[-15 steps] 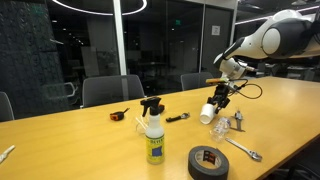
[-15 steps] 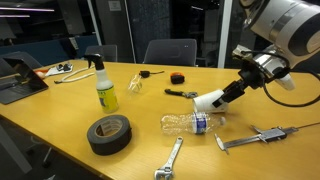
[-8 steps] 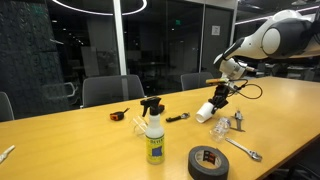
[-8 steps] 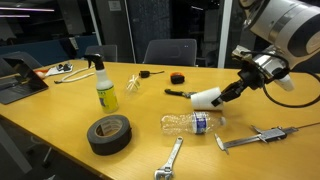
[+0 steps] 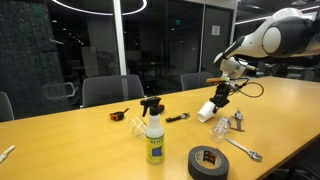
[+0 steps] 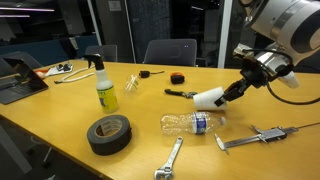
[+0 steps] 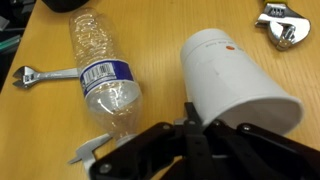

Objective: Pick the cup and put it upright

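Gripper clamping the rim of the white cup, holding it tilted on its side, still resting on the wooden surface, near a clear bottle lying flat.

wooden table | spray bottle, tape roll, clear bottle, wrench

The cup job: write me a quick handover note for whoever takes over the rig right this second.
Gripper: shut on the cup, gripping at its open end.
Cup: still resting on the table, tilted, with its closed base pointing away from the gripper. A plastic bottle lies on the table close by.
Done: the cup is gripped.
Left: lift it, turn it base down, set it upright on bare table away from the bottle and the wrench, then release.
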You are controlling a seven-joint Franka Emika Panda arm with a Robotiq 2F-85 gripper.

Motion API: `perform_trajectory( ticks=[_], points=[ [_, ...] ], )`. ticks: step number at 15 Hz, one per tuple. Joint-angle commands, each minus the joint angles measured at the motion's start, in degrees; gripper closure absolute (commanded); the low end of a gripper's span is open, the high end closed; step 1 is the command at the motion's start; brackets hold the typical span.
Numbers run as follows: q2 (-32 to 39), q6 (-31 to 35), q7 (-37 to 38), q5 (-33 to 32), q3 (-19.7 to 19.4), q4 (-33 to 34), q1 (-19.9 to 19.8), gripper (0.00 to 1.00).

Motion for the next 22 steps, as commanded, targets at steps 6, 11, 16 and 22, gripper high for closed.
perform_trajectory(
  ticks=[6, 11, 16, 22],
  points=[
    [-15.54, 11.51, 9.65, -15.7, -5.85, -8.63, 6.78, 0.96],
    [-19.07, 21.17, 20.97, -27.97, -6.05, -13.65, 11.5, 0.97],
    [-17.77, 30.72, 36.37, -42.14, -6.1, -18.83, 17.42, 0.97],
    [-17.11, 32.07, 55.37, -61.11, -7.29, -21.91, 22.11, 0.97]
  ],
)
